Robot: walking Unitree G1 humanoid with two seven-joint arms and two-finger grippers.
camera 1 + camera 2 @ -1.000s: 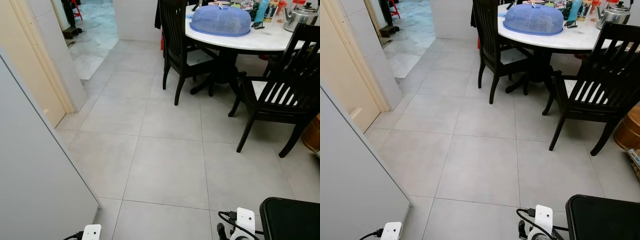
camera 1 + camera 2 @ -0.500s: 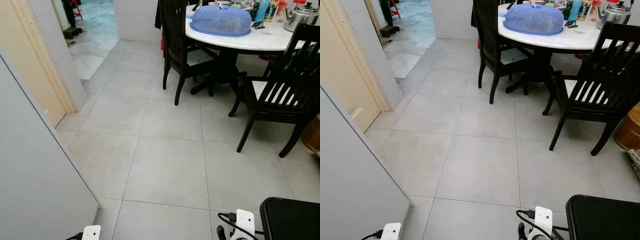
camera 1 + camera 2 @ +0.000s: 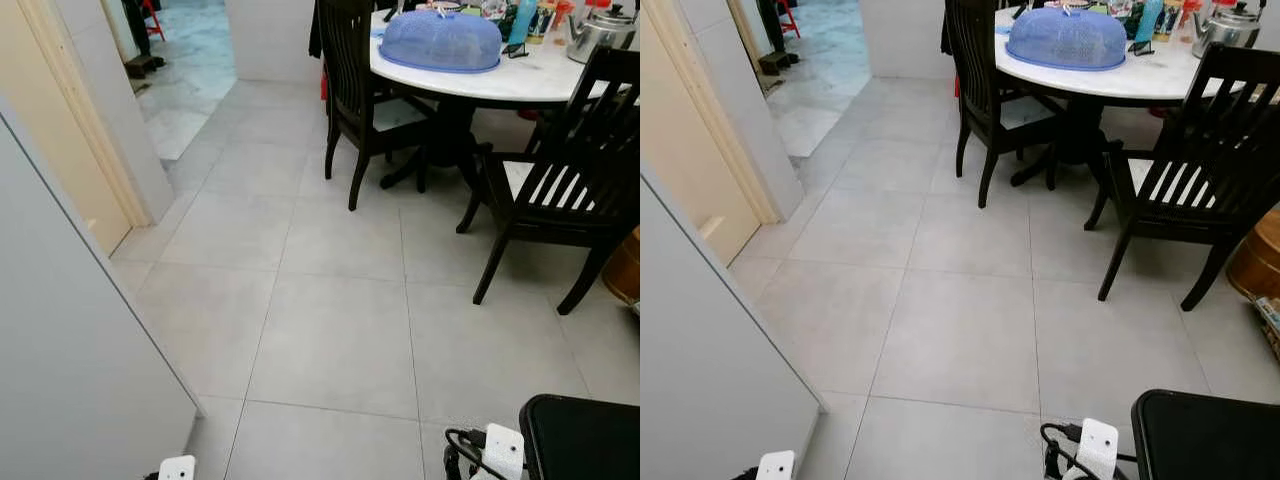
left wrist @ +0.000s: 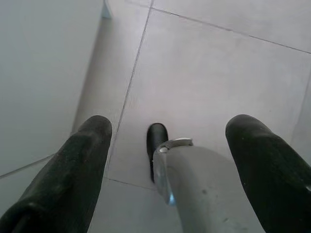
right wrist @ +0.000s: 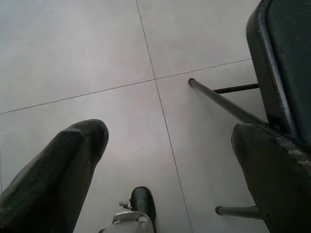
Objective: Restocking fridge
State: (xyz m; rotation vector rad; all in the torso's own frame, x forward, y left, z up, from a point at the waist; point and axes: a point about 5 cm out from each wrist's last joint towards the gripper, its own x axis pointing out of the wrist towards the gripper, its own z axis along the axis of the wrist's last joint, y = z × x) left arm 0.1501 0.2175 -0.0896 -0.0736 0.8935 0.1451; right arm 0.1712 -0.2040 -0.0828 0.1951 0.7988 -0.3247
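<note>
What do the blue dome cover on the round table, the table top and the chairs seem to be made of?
Blue dome cover: probably plastic mesh, since it looks finely perforated and half see-through. Table top: looks like pale polished stone or marble with faint veining, though laminate is possible. Chairs: dark wood, or wood-look, with slatted backs and a low satin sheen.

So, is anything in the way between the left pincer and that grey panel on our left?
Nothing visible: the open left pincer hangs beside the grey panel with bare floor tile between. The black seat stands on the other side, by the right pincer.
</note>
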